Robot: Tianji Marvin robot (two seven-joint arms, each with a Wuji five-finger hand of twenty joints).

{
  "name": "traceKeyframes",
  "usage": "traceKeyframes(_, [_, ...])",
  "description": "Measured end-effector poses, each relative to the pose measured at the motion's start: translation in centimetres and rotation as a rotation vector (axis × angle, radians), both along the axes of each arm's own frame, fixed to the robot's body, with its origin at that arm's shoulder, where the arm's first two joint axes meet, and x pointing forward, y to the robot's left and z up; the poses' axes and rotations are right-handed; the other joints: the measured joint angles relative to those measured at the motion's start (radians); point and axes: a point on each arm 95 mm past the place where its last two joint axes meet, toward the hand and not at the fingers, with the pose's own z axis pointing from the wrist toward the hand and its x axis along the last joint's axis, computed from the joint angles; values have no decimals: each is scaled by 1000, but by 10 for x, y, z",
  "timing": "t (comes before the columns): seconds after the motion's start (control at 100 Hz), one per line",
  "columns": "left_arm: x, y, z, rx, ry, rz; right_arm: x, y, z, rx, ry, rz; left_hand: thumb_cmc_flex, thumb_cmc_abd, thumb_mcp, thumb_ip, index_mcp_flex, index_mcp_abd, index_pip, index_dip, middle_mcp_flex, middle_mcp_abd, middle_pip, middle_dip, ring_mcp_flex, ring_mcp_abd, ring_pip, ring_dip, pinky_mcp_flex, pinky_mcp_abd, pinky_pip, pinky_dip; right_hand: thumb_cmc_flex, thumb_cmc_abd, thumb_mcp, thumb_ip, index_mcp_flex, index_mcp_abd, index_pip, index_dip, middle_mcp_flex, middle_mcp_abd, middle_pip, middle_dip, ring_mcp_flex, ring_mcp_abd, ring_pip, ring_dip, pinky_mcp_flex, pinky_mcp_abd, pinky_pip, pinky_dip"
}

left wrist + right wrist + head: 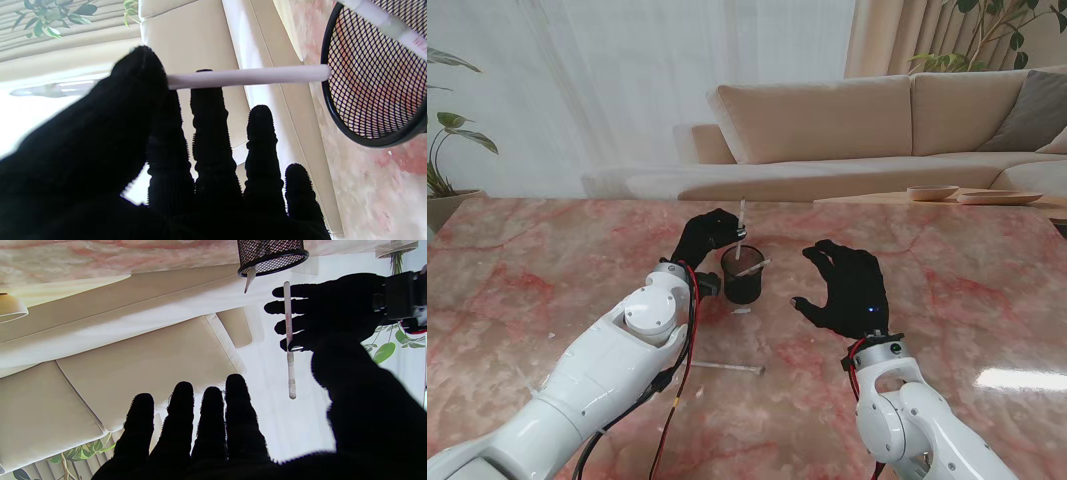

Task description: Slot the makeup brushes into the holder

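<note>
A black mesh holder (pixel 743 278) (pixel 377 83) (pixel 272 255) stands mid-table with one white brush (pixel 753 267) (pixel 383 20) leaning inside it. My left hand (pixel 706 238) (pixel 166 166) (pixel 327 313) is shut on a second white makeup brush (pixel 741 225) (pixel 247 76) (pixel 289 340). It pinches that brush near upright, with the lower end at the holder's mouth. My right hand (pixel 847 290) (pixel 200 440) hovers open just right of the holder, fingers spread and holding nothing. A third brush (pixel 727 368) lies flat on the table nearer to me.
The pink marble table (pixel 547 270) stretches wide on both sides. Behind its far edge is a beige sofa (pixel 877 120), and a low side table with shallow bowls (pixel 972 194) stands at the far right. A plant (pixel 442 150) is at the far left.
</note>
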Motion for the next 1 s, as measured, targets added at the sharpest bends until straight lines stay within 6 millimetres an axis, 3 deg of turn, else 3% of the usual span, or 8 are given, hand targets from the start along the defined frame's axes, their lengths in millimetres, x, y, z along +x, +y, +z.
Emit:
traceKeyframes(0.82, [20, -6, -30, 18, 131, 18, 0, -4, -9, 29, 45, -21, 4, -30, 42, 0, 0, -35, 4, 0, 0, -14, -1, -22, -11, -5, 0, 0, -10, -29, -41, 68, -12, 3, 41, 0, 1, -1, 1, -2, 1, 0, 12, 0, 0, 0, 26, 12, 1, 0, 0, 7])
traceKeyframes(1.0, [22, -6, -38, 53, 145, 21, 0, -5, -10, 34, 50, -22, 23, -36, 42, 0, 11, -35, 22, -114, 0, -14, -18, -57, -11, -13, 0, 1, -10, -29, -73, 107, -12, 5, 45, 0, 1, -1, 1, -2, 2, 0, 12, 0, 0, 0, 36, 12, 2, 0, 0, 8])
